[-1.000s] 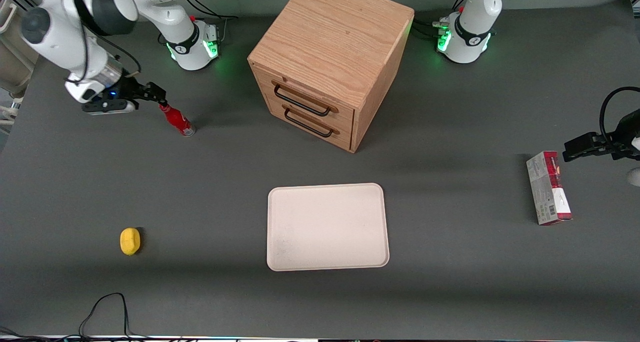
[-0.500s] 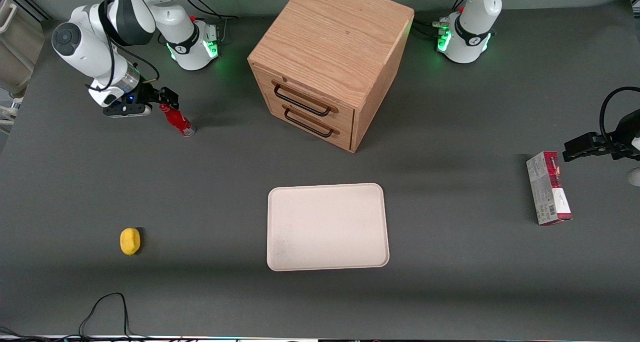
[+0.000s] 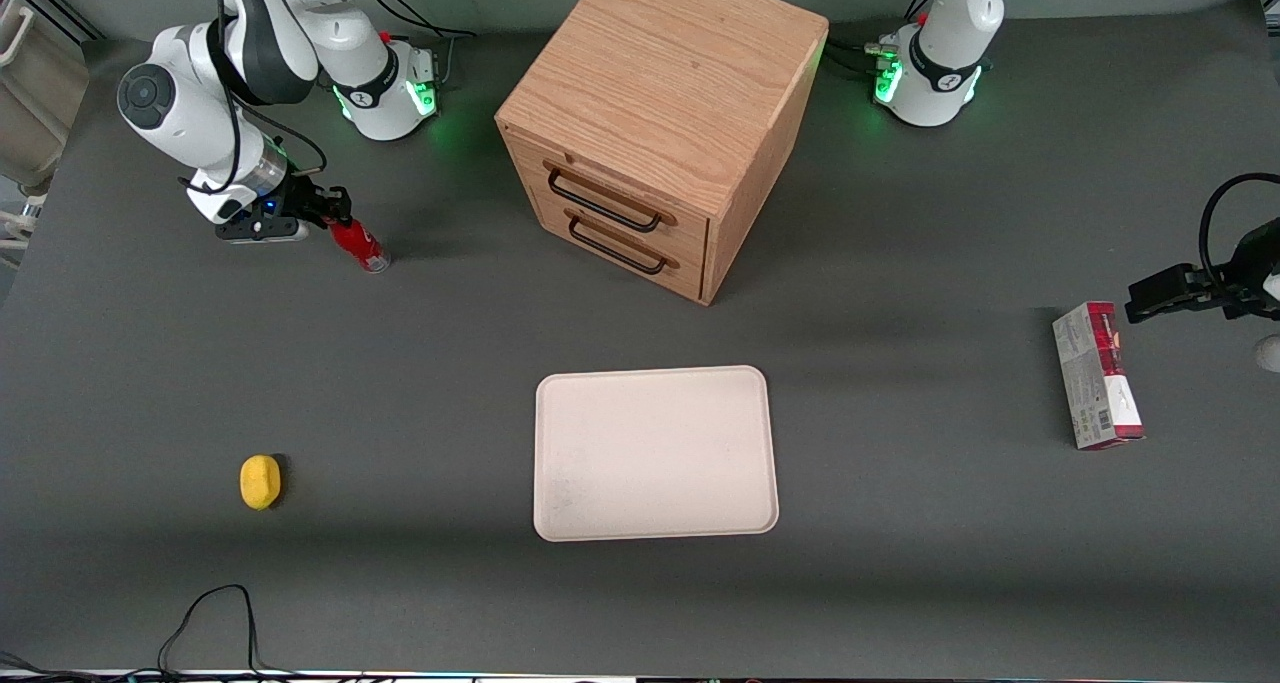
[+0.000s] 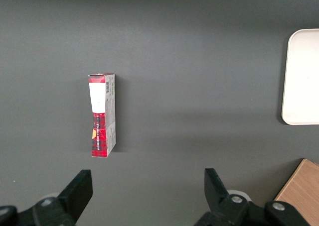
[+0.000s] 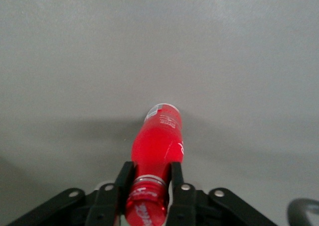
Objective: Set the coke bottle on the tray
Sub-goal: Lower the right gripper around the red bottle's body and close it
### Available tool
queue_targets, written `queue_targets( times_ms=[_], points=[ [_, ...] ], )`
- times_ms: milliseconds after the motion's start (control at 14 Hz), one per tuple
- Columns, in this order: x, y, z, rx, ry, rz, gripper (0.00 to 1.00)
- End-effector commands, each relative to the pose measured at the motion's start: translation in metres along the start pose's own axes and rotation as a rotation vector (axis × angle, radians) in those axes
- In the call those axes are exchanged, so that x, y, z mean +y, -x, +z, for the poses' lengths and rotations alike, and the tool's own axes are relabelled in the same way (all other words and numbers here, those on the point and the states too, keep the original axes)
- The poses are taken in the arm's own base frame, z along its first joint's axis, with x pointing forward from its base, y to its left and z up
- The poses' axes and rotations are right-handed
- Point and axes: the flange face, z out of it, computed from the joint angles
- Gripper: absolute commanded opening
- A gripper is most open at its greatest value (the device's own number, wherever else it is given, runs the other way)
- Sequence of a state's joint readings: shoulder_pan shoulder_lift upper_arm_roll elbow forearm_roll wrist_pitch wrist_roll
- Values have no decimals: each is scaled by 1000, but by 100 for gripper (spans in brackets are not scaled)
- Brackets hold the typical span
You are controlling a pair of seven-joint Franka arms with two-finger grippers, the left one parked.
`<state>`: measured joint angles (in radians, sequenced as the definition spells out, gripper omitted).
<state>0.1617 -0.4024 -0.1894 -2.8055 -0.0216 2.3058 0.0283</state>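
The dark grey counter (image 3: 400, 383) fills the front view, and the wooden drawer cabinet (image 3: 660, 123) stands at upper centre of that frame with its 2 black handles facing the camera. Lower centre lies the tray (image 3: 656, 452), cream-white and bare, well apart from everything else. In the upper left of the frame the right arm (image 3: 215, 93) has swung in over the last second: 1.0 s ago its wrist sat higher and farther toward the frame's left edge, with only the fingertips reaching the bottle's cap, and now it has dropped and drawn close, so the claw (image 3: 334, 215) sits down around the bottle's neck. The red-and-grey carton (image 3: 1097, 375) lies at the right edge of the frame, toward the parked arm's end. The coke bottle (image 3: 360, 244) stands on the counter in the upper left, nearer the camera than the arm's base, leaning in the picture with its silvery base on the surface; it has not shifted across the 3 front pictures. The wrist view shows the 2 black fingers (image 5: 125, 178) flanking the neck of the coke bottle (image 5: 158, 146) just under the cap, narrowly parted and close against it; whether they already press it I cannot tell. The lemon-yellow object (image 3: 260, 482) sits at lower left. By my reading the approach is finished and the grasp is at hand; lift and carry to the tray remain.
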Motion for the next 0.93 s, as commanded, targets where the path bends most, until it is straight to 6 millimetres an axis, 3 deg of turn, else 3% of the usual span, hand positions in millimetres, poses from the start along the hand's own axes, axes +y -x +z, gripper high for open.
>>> queue_targets(
  times_ms=[0, 143, 286, 643, 857],
  points=[
    [5, 4, 16, -17, 4, -7, 6],
    [5, -6, 4, -11, 6, -4, 3],
    [5, -28, -28, -14, 10, -2, 3],
    [-3, -121, -158, -50, 45, 4, 3],
    [-40, -175, -233, -63, 32, -27, 4]
  ],
)
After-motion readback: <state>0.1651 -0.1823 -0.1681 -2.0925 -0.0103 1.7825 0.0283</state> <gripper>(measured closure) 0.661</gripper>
